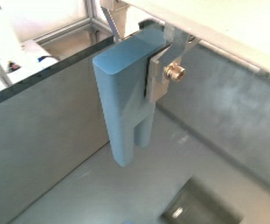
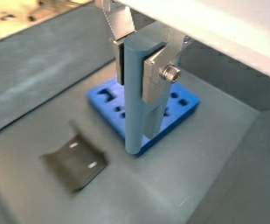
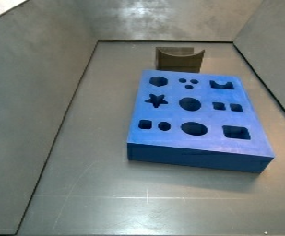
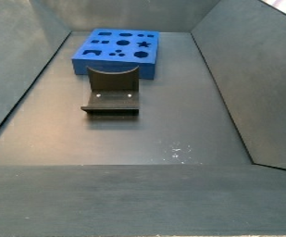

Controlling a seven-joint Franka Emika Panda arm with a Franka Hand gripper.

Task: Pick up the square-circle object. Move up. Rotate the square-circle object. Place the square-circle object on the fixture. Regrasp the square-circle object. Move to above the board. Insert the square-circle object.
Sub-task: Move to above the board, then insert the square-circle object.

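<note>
In both wrist views my gripper point(image 2: 141, 63) is shut on the square-circle object point(image 2: 137, 105), a slim light blue-grey bar that hangs straight down from the fingers point(image 2: 161, 74). In a wrist view the bar point(image 1: 123, 96) shows a slot in its lower end, and one silver finger plate point(image 1: 161, 77) presses its side. It hangs high above the floor, over the bare floor beside the dark fixture. The dark fixture point(image 2: 76, 157) lies beside the board. Both side views show the board point(image 3: 194, 115) point(image 4: 118, 48) and the fixture point(image 3: 177, 58) point(image 4: 113, 93), but neither the gripper nor the bar.
Grey walls point(image 3: 46, 83) point(image 4: 226, 65) enclose the dark floor on all sides. The fixture stands just off one side of the board. A dark piece point(image 1: 201, 208) shows on the floor below the bar in a wrist view.
</note>
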